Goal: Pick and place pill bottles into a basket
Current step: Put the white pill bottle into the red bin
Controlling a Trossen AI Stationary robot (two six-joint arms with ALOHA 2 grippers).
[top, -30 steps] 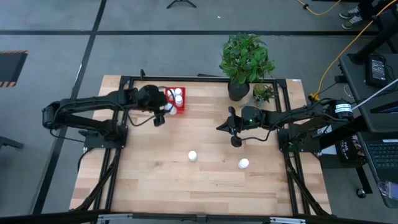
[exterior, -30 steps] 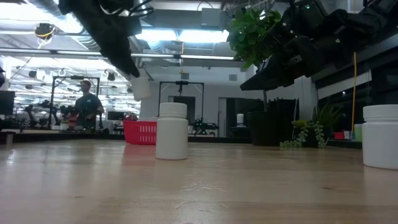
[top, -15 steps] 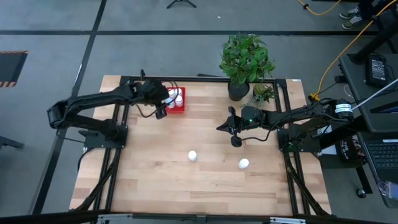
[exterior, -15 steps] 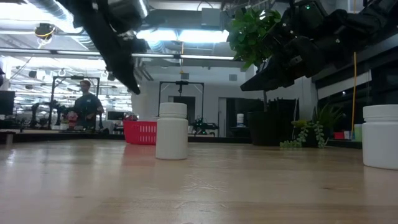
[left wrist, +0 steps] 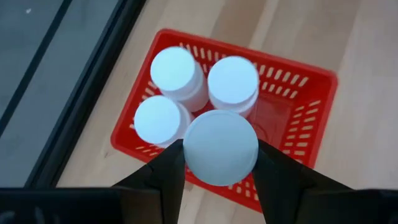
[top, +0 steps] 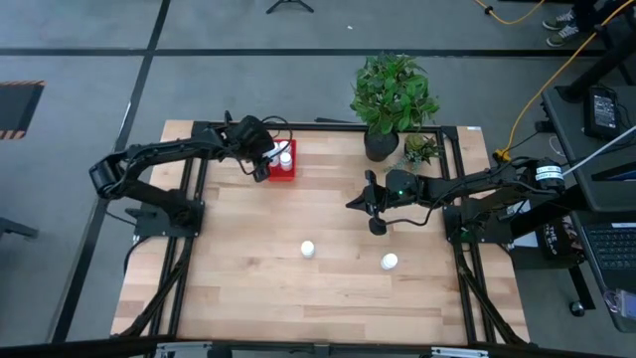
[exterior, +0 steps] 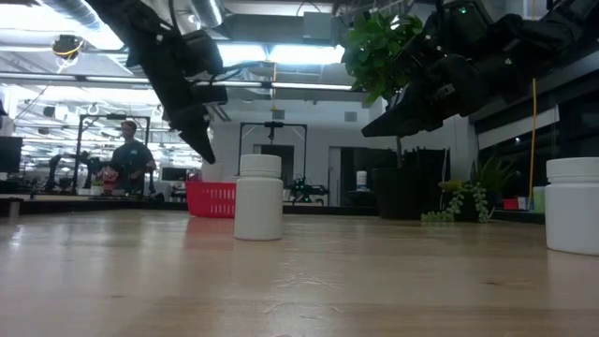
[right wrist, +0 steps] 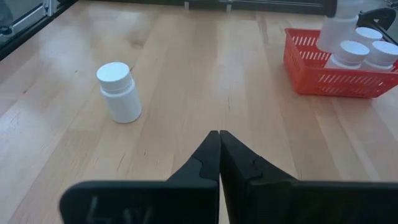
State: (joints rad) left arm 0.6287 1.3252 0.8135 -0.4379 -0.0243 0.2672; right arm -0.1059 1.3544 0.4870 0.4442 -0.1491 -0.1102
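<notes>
since the earlier frame, left pincer has travelled from beside the red basket to a position over it, carrying one pill bottle. left pincer: fingers closed to bottle width on the cap sides, bottle held upright above the basket's vacant near portion, not yet released. basket contents: three bottles standing together at one end; the remaining floor shows bare. risk, judged: the held bottle sits close to the three already stowed, so a drop from height or a slight offset could strike a neighbour's cap, topple it, or land the bottle on the rim and tip it out onto the table. right pincer: fingers pressed together, holding nothing, waiting above mid-table. outstanding: two bottles upright on the table, well apart from the basket, the second nearer the right arm.
</notes>
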